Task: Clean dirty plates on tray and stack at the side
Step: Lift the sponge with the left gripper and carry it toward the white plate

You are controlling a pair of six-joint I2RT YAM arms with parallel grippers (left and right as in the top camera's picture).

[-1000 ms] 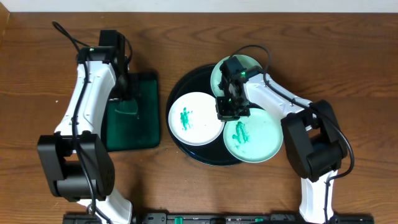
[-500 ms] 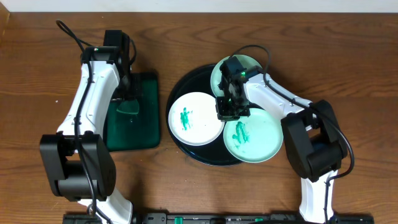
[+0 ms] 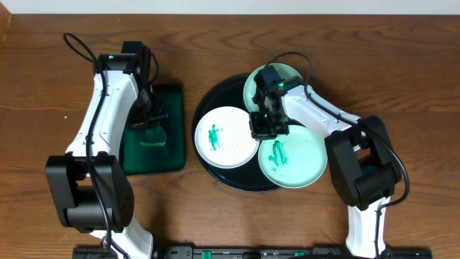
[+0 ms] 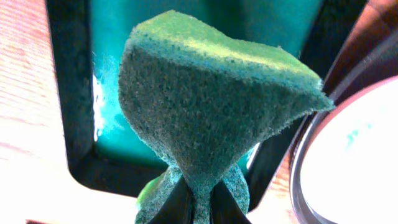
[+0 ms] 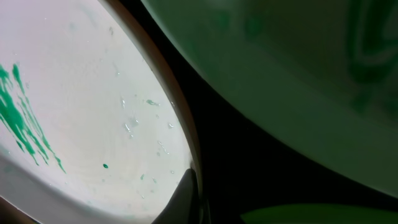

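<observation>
Three dirty plates lie on the round black tray [image 3: 213,98]: a white plate [image 3: 227,137] with green smears, a mint plate [image 3: 291,160] at the front right with a green smear, and a mint plate [image 3: 280,78] at the back. My right gripper [image 3: 262,131] sits between them, shut on the white plate's right rim [image 5: 177,118]; one dark finger [image 5: 185,194] lies over that rim. My left gripper [image 3: 152,121] hangs above the rectangular dark-green tray [image 3: 169,160], shut on a green sponge [image 4: 211,112] that bulges out past the jaws.
Teal liquid shows in the dark-green tray [image 4: 280,25]. Brown wood tabletop [image 3: 402,79] surrounds both trays. In the left wrist view the black tray's rim [image 4: 297,186] and the white plate [image 4: 357,162] appear at the right edge.
My left gripper has shifted a little toward the table's front over the dark-green tray, carrying the sponge. The right arm and the plates have not moved.
</observation>
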